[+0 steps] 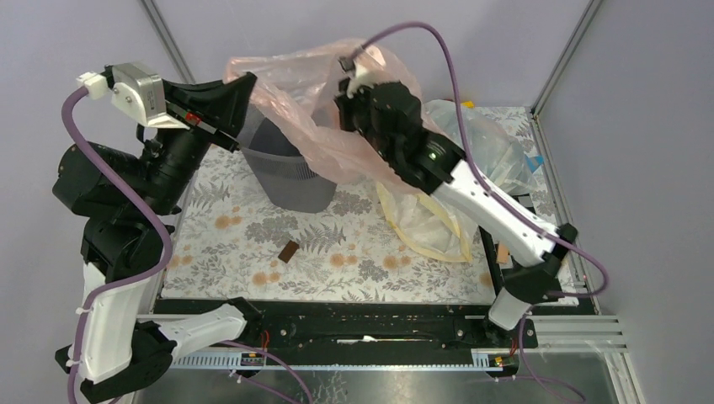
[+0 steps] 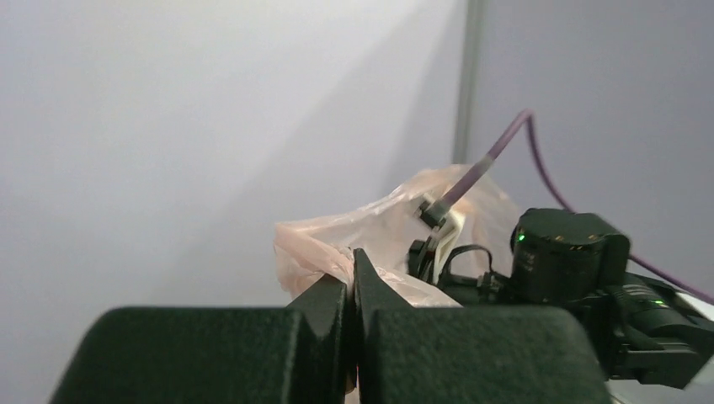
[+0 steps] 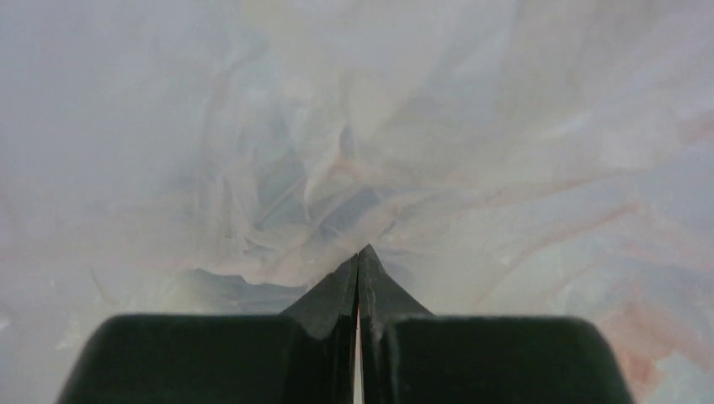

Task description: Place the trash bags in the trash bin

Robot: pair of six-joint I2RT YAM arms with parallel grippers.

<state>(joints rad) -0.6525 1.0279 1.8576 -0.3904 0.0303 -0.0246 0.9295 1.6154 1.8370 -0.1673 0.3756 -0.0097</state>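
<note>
Left gripper and right gripper, jaws clamped on the trash bag above the trash bin, should lower it evenly.

Both end effectors clamped, aloft

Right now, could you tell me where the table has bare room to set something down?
Bare floral cloth lies along the near edge, between the small brown block and the clear bag, and left of the block. The back is crowded by the trash bin and the pink bag over it.
</note>
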